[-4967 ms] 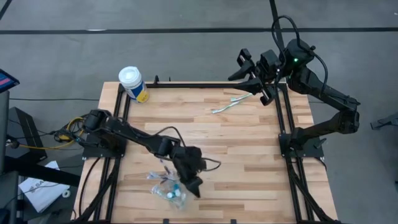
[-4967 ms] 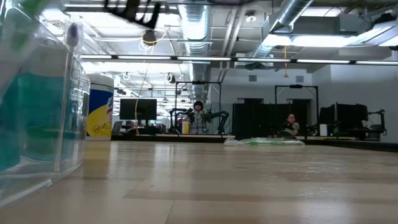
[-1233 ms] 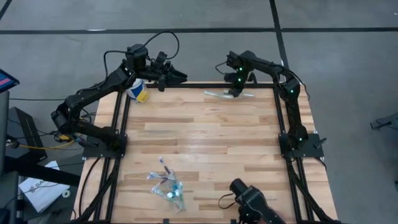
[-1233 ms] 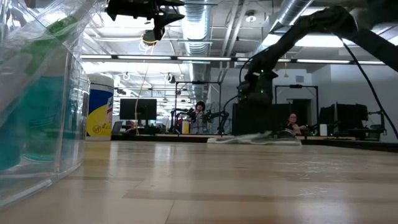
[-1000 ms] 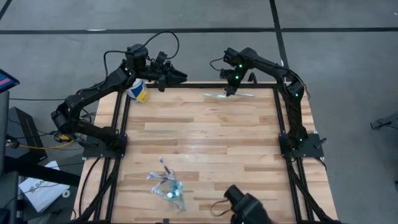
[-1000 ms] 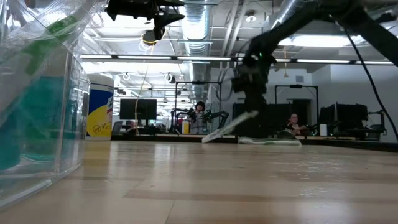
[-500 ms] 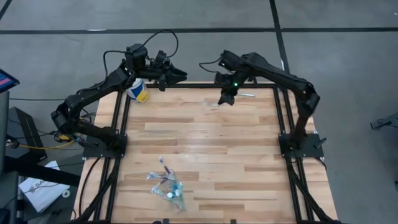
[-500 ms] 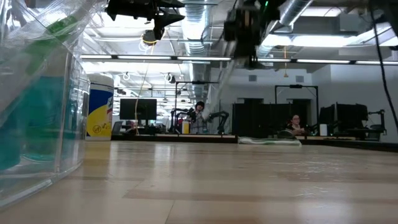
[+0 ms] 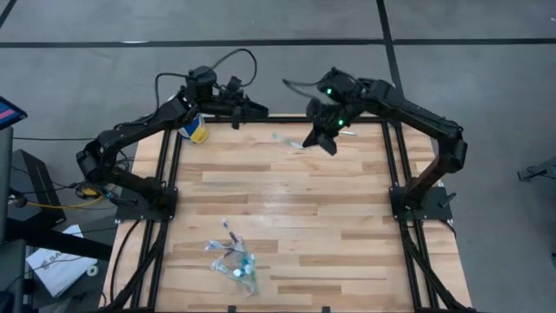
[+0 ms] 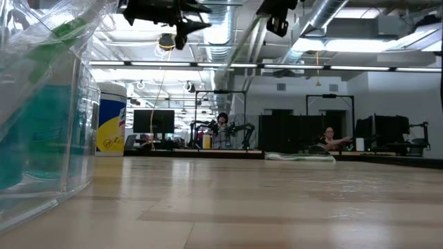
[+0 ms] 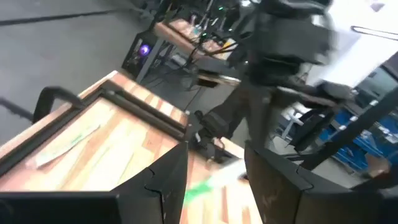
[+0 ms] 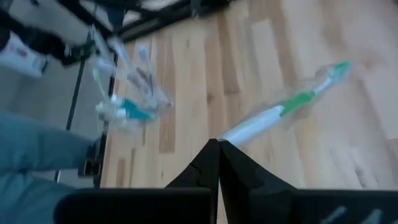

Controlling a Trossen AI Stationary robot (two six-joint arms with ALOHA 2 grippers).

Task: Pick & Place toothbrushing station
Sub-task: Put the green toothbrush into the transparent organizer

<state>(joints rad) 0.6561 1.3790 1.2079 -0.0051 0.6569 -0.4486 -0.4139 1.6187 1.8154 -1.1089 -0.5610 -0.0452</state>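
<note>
The right tool (image 9: 323,139), closed on a toothbrush (image 12: 283,111), has lifted it off the worktop's (image 9: 287,217) far edge toward the holder (image 9: 236,263); the left tool (image 9: 257,110) approaches half open.

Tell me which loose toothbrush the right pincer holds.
The green-and-white toothbrush, gripped at its white end in the shut right pincer. The other wrapped toothbrush lies flat at the table far edge.

Clear holder (image 10: 41,111) cropped at frame edge
</note>
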